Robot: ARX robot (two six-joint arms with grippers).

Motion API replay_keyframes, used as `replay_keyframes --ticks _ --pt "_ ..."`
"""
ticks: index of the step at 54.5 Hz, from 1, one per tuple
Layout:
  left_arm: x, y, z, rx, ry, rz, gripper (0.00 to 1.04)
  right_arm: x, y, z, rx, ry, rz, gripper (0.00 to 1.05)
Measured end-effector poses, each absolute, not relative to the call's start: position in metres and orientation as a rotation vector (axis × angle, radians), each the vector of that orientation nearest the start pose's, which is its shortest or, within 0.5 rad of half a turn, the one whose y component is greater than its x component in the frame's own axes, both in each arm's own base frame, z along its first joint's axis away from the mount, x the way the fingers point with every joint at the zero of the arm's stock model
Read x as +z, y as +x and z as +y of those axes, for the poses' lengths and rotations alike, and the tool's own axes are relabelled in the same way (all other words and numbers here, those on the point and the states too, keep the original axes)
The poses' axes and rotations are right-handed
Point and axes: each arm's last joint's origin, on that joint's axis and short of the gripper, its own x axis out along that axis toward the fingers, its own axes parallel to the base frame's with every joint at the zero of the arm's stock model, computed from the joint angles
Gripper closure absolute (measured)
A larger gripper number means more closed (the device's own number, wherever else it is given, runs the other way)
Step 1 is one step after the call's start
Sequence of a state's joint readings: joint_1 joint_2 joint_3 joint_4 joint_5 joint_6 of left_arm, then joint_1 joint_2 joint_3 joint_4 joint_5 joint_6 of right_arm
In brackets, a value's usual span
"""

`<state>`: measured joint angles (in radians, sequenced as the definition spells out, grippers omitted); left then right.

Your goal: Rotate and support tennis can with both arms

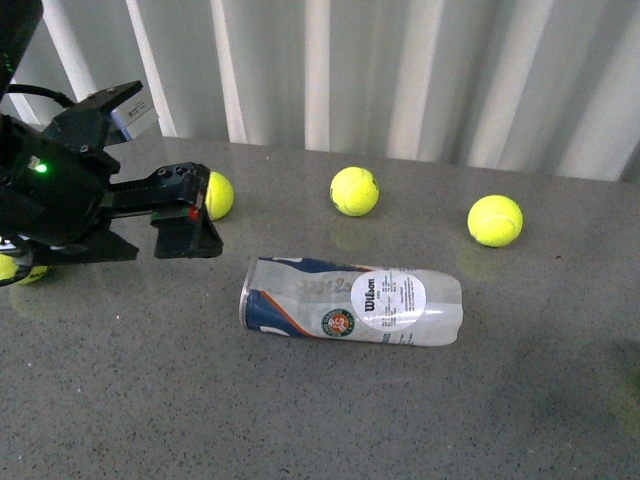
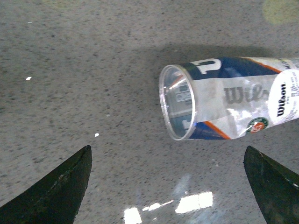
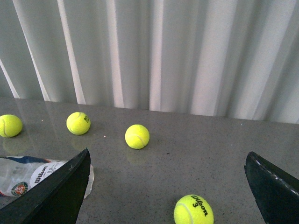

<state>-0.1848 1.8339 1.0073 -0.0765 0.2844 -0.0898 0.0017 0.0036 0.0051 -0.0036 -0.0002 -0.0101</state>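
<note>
**Can flat on the table (image 1: 120, 390), left arm nearer**
The tennis can (image 1: 350, 302) lies on its side, long axis 9-to-3 o'clock, open rim at 9. The left gripper (image 1: 200, 220), fingers spread and empty, hovers at 10 o'clock from that rim. The right gripper (image 3: 167, 151), likewise spread, seems farther off.

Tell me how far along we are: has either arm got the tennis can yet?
Nothing done: the tennis can lies on its side, untouched. In hand: the left gripper, open, hangs near its open end, not touching. To do: the right gripper, open, faces the backdrop with the can off to one side; gripping, rotating and supporting all remain.
</note>
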Motion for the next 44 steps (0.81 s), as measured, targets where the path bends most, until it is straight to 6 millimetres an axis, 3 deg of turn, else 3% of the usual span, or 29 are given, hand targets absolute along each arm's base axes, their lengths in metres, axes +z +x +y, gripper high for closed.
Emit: replay_keyframes --ticks 11,41,44 --pt "0.119 0.356 -0.103 -0.455 -0.262 0.928 0.07 0.165 0.098 0.0 0.002 -0.01 0.002 0.07" --pt "0.081 0.349 -0.135 -0.443 -0.426 0.936 0.07 0.165 0.098 0.0 0.002 -0.01 0.002 0.07" --pt "0.079 0.349 -0.135 -0.432 -0.432 0.938 0.13 0.165 0.098 0.0 0.002 -0.01 0.002 0.07"
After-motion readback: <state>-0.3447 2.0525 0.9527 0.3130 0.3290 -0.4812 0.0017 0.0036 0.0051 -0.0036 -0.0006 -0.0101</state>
